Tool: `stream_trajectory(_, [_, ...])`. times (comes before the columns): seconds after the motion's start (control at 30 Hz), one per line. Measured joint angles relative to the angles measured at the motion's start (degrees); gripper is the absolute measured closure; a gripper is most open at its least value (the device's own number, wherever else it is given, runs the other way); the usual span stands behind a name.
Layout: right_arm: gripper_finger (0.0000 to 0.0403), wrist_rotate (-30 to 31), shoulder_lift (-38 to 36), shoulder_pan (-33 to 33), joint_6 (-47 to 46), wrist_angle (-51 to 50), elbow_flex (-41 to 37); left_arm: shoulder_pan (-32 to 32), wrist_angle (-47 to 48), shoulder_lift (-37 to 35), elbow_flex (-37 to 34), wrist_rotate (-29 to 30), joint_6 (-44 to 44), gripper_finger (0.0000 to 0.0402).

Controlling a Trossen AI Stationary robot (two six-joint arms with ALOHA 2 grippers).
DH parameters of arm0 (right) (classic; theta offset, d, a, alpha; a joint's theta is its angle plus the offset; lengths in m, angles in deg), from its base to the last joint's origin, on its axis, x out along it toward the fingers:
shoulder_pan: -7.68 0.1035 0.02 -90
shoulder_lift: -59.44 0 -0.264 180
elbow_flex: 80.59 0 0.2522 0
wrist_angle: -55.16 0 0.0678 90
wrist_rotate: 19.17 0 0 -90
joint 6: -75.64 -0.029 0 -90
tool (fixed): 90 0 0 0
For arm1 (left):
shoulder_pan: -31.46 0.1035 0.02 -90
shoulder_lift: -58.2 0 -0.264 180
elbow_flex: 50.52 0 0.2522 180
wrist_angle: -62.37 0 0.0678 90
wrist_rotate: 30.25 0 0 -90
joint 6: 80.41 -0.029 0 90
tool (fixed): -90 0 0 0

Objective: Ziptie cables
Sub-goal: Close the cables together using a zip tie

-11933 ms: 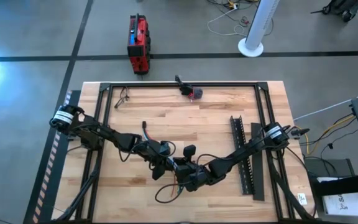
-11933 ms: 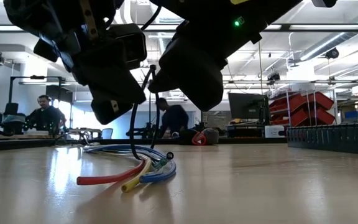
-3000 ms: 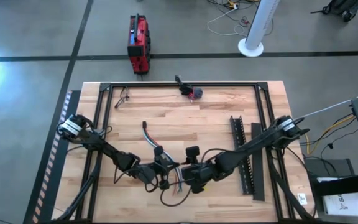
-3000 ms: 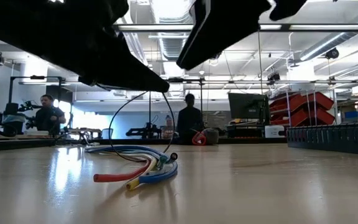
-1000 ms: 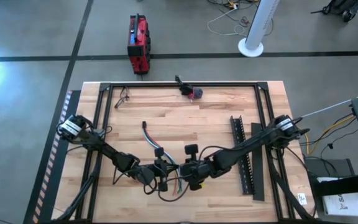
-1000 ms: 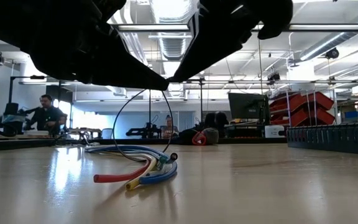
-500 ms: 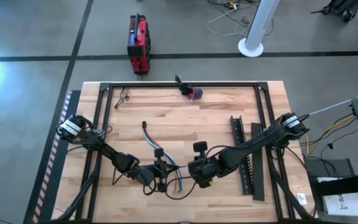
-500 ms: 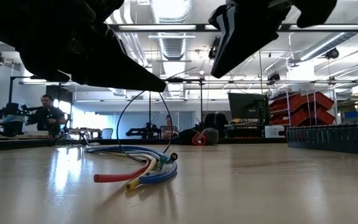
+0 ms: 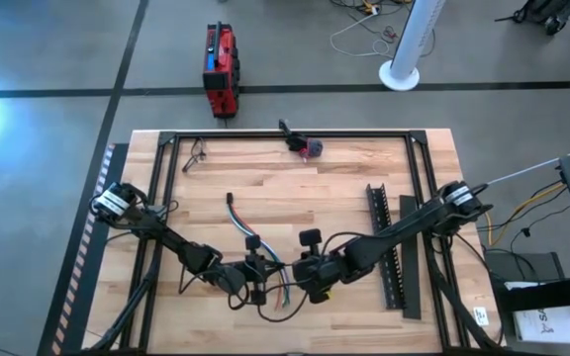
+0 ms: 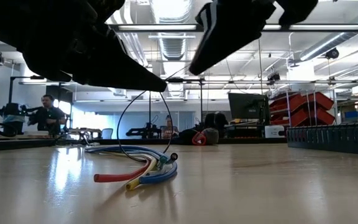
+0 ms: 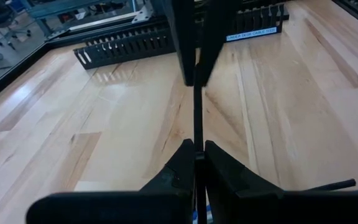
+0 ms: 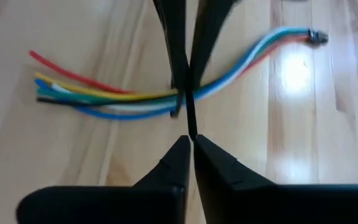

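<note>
Near table's front edge, left gripper pinching thin black zip tie, fingers together on it. Cables lying flat just beneath. Right gripper closing on tie's free end. Risk: strap slipping out, loop springing off bundle.

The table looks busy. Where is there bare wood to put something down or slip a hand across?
Bare wood lies in the middle of the table, between the small black-and-red piece at the far edge and the black toothed strip. The near middle is crowded: the left gripper and right gripper meet over the cables.
</note>
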Motion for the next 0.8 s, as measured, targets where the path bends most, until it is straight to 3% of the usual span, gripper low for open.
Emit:
stream_trajectory(0.4, [0.0246, -0.32, 0.55, -0.50, -2.95, 7.71, 0.00, 0.02, -0.10, 0.09, 0.00, 0.04, 0.07, 0.0399])
stream_trajectory(0.53, [0.0241, -0.34, 0.55, -0.89, -3.00, 8.42, -0.16, 0.02, -0.13, 0.09, -0.02, 0.04, 0.26, 0.0399])
stream_trajectory(0.8, [0.0278, -0.58, 2.70, -1.27, -2.89, 10.17, -0.39, 0.02, -0.20, 0.09, -0.02, 0.06, 0.27, 0.0399])
